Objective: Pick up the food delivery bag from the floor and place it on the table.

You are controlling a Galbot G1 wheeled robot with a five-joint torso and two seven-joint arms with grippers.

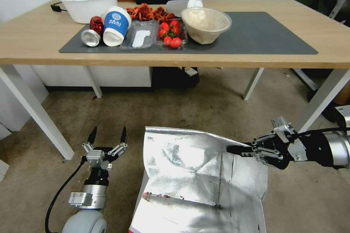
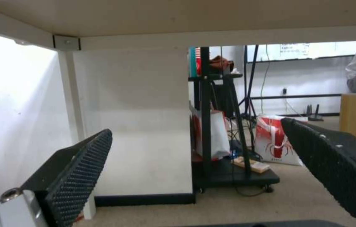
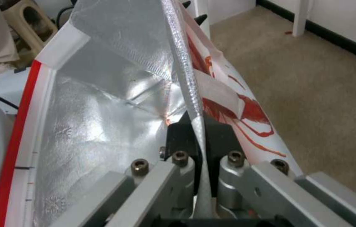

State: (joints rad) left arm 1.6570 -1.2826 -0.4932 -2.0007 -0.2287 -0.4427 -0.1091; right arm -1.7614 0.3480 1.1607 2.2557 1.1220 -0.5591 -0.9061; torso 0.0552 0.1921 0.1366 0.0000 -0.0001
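The food delivery bag stands open on the floor just in front of me, its crinkled silver foil lining facing up. My right gripper is shut on the bag's right rim; in the right wrist view the foil edge runs between its closed fingers, with red print on the outer wall. My left gripper is open and empty, held low to the left of the bag, apart from it. Its black ridged pads stand wide. The table with the dark grey mat lies ahead.
On the mat sit a toppled blue-and-white cup, a red can, a clear tray, cherry tomatoes and a lidded bowl. A white tub stands at the back left. White slanted legs flank the floor space.
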